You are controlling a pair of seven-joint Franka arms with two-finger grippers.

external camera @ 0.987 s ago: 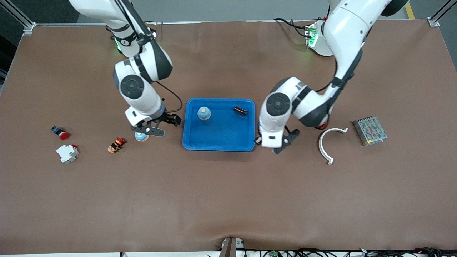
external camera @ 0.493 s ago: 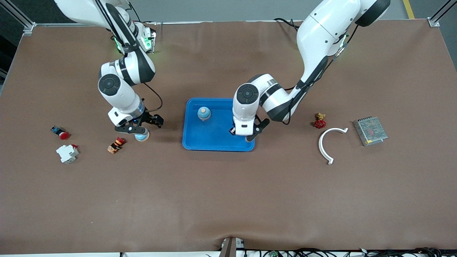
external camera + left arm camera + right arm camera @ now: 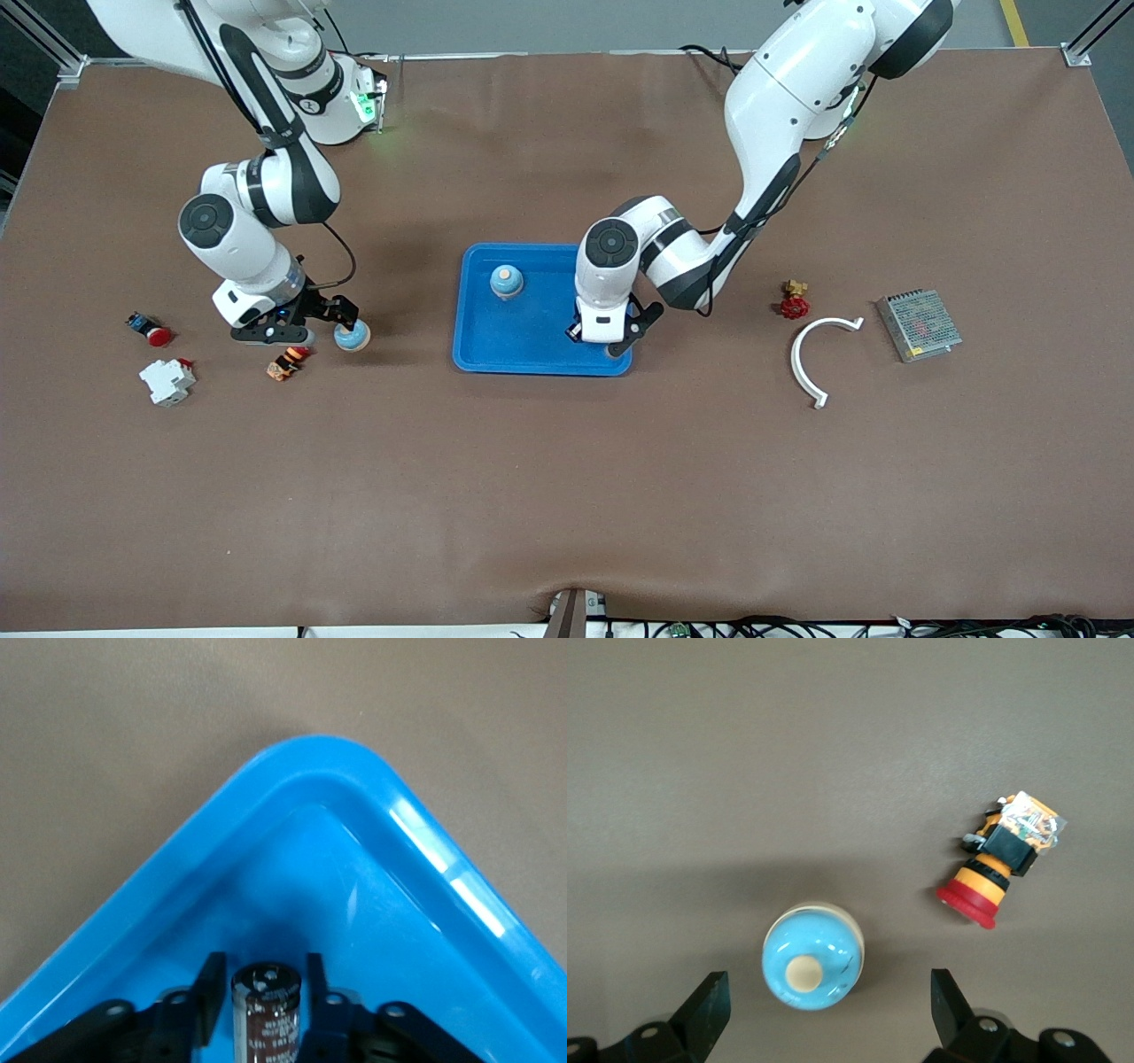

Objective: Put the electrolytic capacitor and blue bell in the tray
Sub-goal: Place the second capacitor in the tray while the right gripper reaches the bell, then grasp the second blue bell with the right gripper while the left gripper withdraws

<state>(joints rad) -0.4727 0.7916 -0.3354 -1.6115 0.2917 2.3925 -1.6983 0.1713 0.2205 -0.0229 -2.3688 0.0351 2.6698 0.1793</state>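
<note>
Left wrist view, capacitor cut off, fingers opening.

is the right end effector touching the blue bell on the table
Apart. The right wrist view shows the right end effector open, with bare table between each finger and the blue bell that sits between them.
</note>
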